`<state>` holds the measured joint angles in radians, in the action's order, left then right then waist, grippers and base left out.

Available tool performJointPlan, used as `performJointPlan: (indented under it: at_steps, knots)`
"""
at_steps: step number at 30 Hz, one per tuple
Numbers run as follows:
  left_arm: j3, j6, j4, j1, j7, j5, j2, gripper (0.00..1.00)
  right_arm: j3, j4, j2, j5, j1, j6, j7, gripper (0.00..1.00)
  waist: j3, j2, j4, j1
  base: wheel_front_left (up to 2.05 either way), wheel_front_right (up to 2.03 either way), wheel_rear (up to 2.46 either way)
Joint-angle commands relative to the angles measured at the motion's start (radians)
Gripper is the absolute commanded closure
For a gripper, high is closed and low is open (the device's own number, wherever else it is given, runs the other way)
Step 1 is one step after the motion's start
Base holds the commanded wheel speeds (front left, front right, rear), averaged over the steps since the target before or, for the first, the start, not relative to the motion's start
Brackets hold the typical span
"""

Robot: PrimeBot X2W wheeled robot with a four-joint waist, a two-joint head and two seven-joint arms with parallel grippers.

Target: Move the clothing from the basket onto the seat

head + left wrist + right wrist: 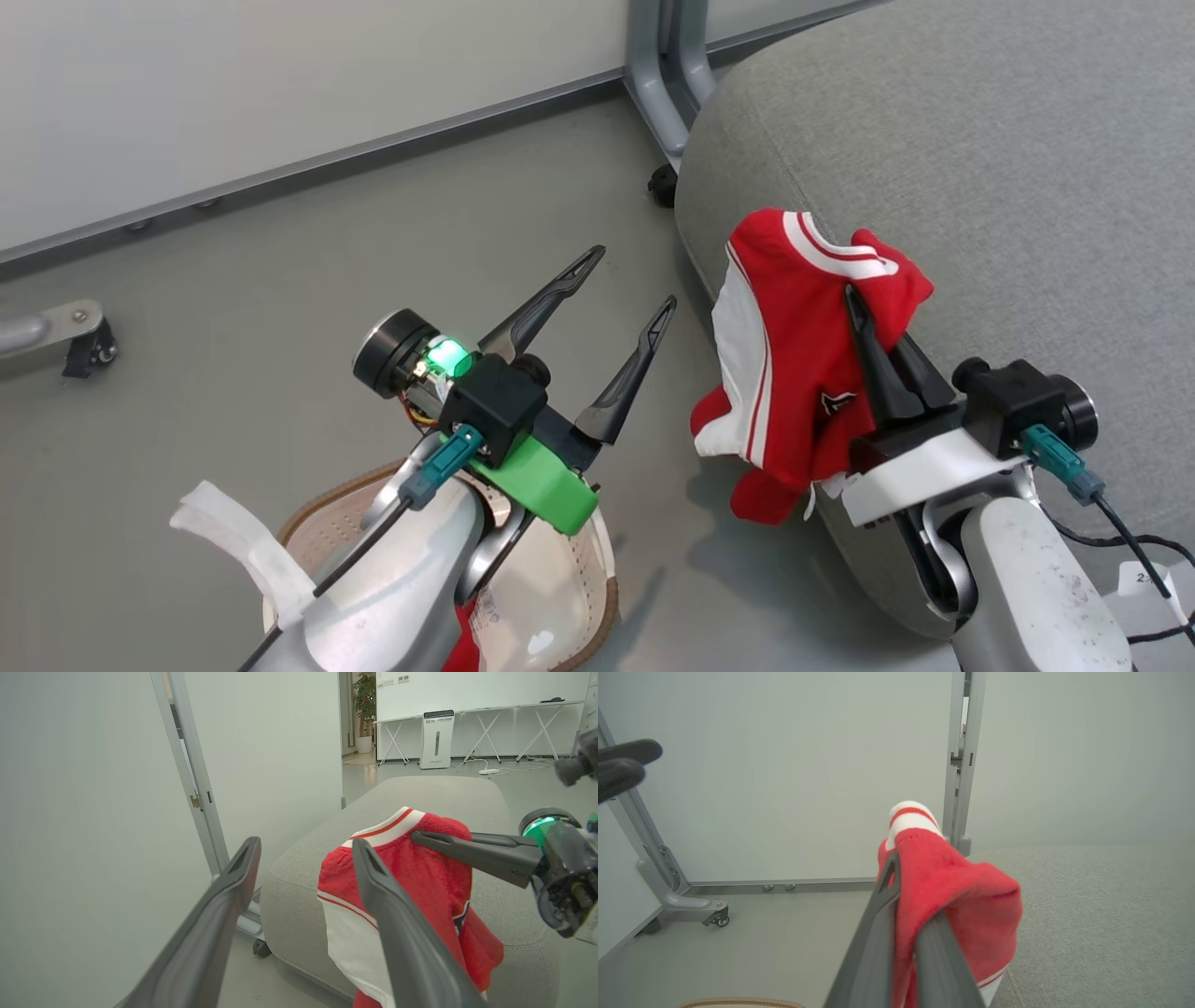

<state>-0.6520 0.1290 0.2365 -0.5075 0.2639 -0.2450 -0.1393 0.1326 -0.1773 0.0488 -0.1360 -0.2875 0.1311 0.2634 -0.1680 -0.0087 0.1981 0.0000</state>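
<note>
Near left, the basket [560, 588] sits below the left gripper [635, 276], whose fingers are spread wide and empty; a scrap of red cloth [464, 644] shows inside. To its right, the right gripper [854, 301] pinches a red garment [794, 345] hanging above the seat's [980, 187] left edge, with the open cushion top farther right.

Left end effector [634, 275]: dark fingers [546, 303], green bracket [541, 481] (teal plug [448, 459]).

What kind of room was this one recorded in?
Likely an office or lab space rather than a home: wheeled partition panels, folding tables, a floor-standing white appliance and a potted plant by a doorway.
</note>
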Motion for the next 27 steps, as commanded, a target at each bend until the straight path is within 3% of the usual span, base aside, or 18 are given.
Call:
performJointPlan:
  at_steps: [1,17,27]
  knots:
    - [-0.004,0.003,0.008,0.018,0.001,0.000,-0.013,0.00,-0.012,0.011,0.003,0.005,0.020,-0.001,0.002,1.00,-0.022,0.0087,0.042,0.0000,0.00,0.00,0.00]
    - [-0.034,0.003,0.034,0.023,0.001,-0.010,-0.045,0.00,-0.107,0.072,0.003,-0.013,0.102,-0.001,0.002,1.00,-0.058,0.0087,0.122,0.0000,0.00,0.00,0.00]
    - [-0.043,0.003,0.021,-0.003,0.001,-0.011,-0.040,0.00,-0.171,0.099,0.003,-0.011,-0.003,-0.001,0.002,1.00,-0.085,0.0087,0.124,0.0000,0.00,0.00,0.00]
